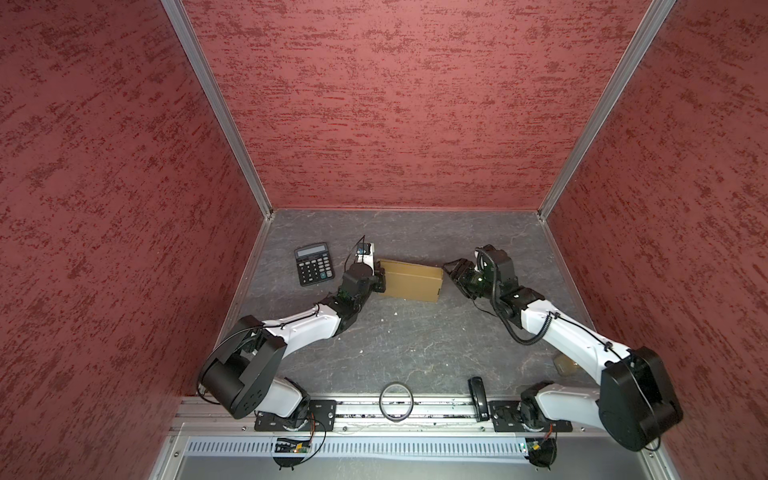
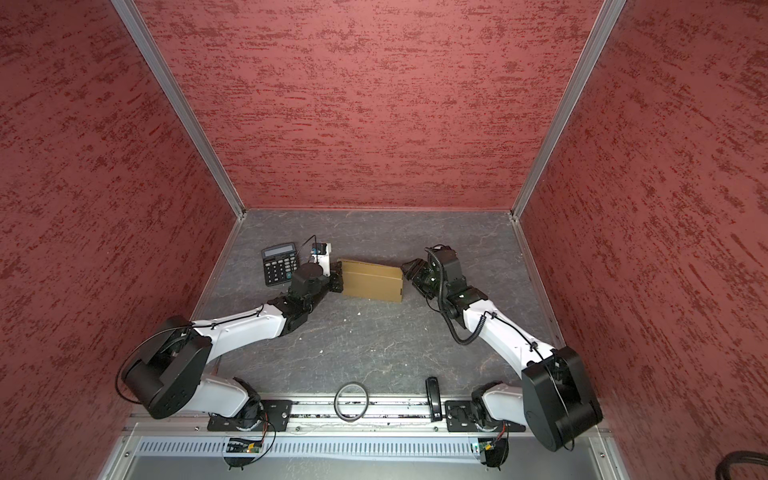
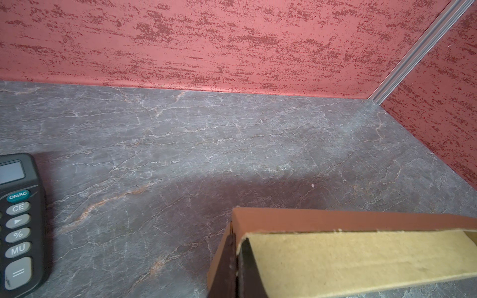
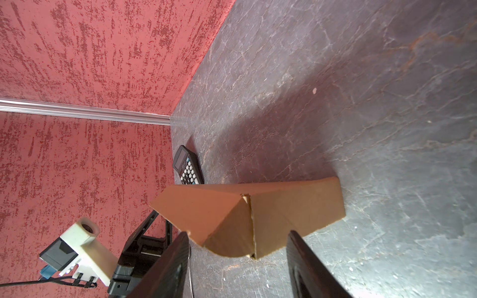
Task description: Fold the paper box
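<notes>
The paper box (image 1: 411, 279) (image 2: 372, 279) is a tan cardboard box held up above mid-table, partly folded. My left gripper (image 1: 380, 279) (image 2: 337, 279) is at its left end. In the left wrist view, that gripper (image 3: 236, 242) is shut on the box's (image 3: 361, 258) end wall, one finger inside and one outside. My right gripper (image 1: 451, 272) (image 2: 409, 270) sits at the box's right end. In the right wrist view, this gripper (image 4: 238, 233) is open, its fingers (image 4: 299, 258) either side of the box's (image 4: 284, 206) pointed end flap without touching it.
A black calculator (image 1: 314, 264) (image 2: 280, 264) (image 3: 18, 222) (image 4: 187, 167) lies left of the box, close behind the left arm. A dark ring (image 1: 395, 401) and a black handset-like object (image 1: 478, 399) lie at the front rail. Red walls enclose the table on three sides.
</notes>
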`<act>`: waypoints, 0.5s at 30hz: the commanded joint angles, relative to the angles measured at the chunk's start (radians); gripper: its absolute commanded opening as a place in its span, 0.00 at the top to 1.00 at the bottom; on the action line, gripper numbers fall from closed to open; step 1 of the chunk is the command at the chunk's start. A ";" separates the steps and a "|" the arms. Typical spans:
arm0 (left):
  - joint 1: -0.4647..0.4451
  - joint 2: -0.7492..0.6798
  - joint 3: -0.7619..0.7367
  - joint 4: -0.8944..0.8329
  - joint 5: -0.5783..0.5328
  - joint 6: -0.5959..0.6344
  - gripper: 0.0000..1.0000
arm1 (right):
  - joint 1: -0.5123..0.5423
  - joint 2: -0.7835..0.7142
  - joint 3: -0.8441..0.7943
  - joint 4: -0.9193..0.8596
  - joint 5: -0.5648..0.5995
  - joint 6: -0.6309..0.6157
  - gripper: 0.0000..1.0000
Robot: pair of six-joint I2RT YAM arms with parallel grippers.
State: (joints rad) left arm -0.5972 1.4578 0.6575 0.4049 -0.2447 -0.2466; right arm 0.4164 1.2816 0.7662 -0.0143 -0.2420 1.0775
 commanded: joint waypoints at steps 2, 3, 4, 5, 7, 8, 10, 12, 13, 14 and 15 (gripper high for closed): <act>-0.022 0.077 -0.072 -0.259 0.056 -0.004 1.00 | 0.012 0.018 0.038 0.034 0.038 0.042 0.39; -0.022 0.079 -0.074 -0.259 0.057 -0.006 1.00 | 0.013 0.021 0.039 0.038 0.038 0.045 0.39; -0.022 0.081 -0.075 -0.258 0.058 -0.008 1.00 | 0.015 0.025 0.039 0.043 0.038 0.048 0.39; -0.024 0.082 -0.076 -0.255 0.059 -0.009 1.00 | 0.016 0.029 0.040 0.045 0.038 0.050 0.39; -0.026 0.088 -0.077 -0.252 0.061 -0.010 1.00 | 0.018 0.042 0.043 0.046 0.037 0.051 0.39; -0.027 0.089 -0.077 -0.253 0.061 -0.010 1.00 | 0.018 0.046 0.043 0.050 0.034 0.053 0.39; -0.028 0.091 -0.076 -0.249 0.060 -0.012 1.00 | 0.022 0.055 0.045 0.054 0.032 0.054 0.40; -0.030 0.093 -0.076 -0.247 0.058 -0.013 1.00 | 0.024 0.061 0.044 0.054 0.033 0.053 0.40; -0.030 0.096 -0.078 -0.246 0.058 -0.014 1.00 | 0.025 0.064 0.044 0.056 0.032 0.053 0.41; -0.031 0.096 -0.078 -0.244 0.058 -0.014 1.00 | 0.025 0.066 0.044 0.056 0.032 0.053 0.42; -0.030 0.100 -0.077 -0.242 0.058 -0.014 1.00 | 0.027 0.068 0.041 0.056 0.032 0.055 0.43</act>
State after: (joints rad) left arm -0.6083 1.4746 0.6552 0.4400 -0.2451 -0.2508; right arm 0.4305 1.3365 0.7780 0.0238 -0.2386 1.0973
